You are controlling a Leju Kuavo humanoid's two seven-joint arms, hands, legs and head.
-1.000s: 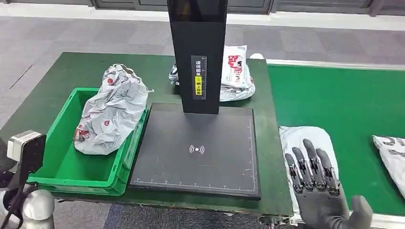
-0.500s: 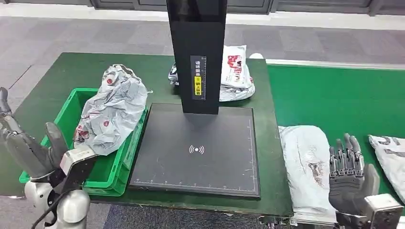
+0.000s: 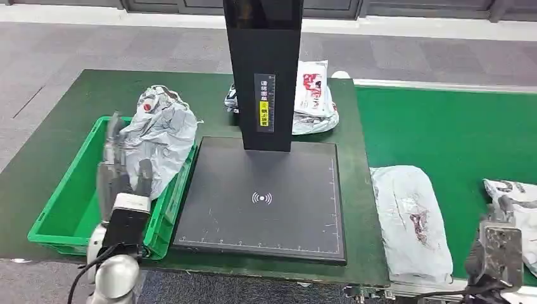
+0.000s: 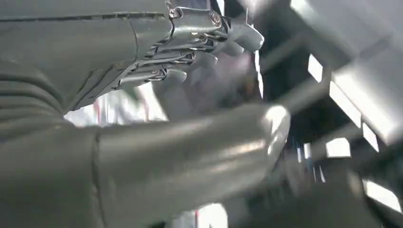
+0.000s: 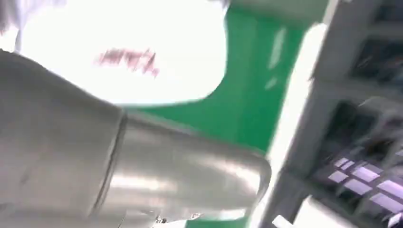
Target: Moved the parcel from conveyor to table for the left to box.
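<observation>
Grey carpet tiles are stretching behind a green-topped desk (image 3: 76, 95), where a black scanner pad (image 3: 266, 196) with its upright post (image 3: 263, 69) is sitting beside a green conveyor belt (image 3: 456, 126). Lying at the belt's near edge, just beside the desk, is the white parcel (image 3: 411, 218) awaiting transfer; it is not yet on the desk, so the move appears unstarted. A second white bag (image 3: 516, 202) is lying farther along the belt, and more bags (image 3: 313, 98) are resting behind the post.

On the desk's other side, a green crate (image 3: 69, 215) is holding a crumpled grey mailer (image 3: 155, 142), presumably boxed already. The robot's left hand (image 3: 120, 171) is lowering over the crate with fingers spread and holding nothing, seemingly waiting for its turn to box.

The right wrist (image 3: 500, 250) is hanging low at the belt's edge between the two white bags; whether the right hand's fingers are spread or curled cannot be told, its wrist view being blurred.
</observation>
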